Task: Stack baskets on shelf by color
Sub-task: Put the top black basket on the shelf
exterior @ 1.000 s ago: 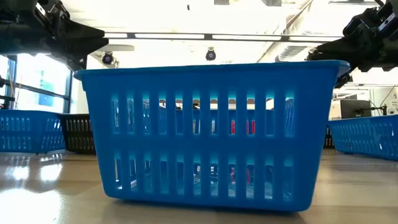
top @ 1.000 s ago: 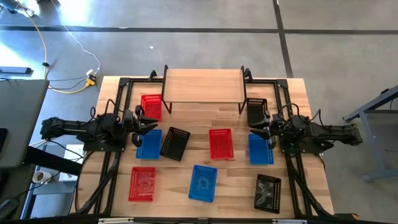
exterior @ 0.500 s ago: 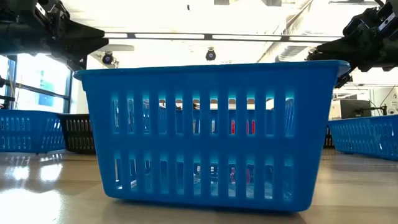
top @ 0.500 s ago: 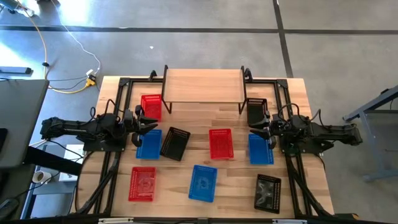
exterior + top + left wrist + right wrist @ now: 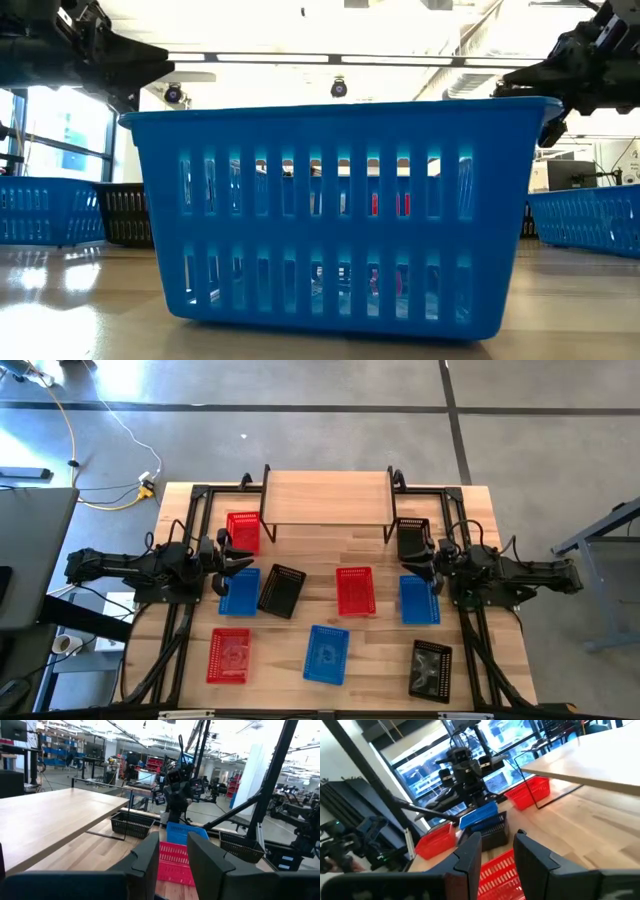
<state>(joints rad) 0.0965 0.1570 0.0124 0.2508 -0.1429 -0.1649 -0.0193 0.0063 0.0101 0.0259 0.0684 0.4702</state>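
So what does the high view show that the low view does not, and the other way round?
Only the high view shows the shelf, bare on top, all nine baskets spread on the table, and both arms from above: left gripper by a red basket, right gripper by a black basket. Only the low view shows the room's ceiling lights and the slotted side of the blue basket. Both show that blue basket and the two arms.
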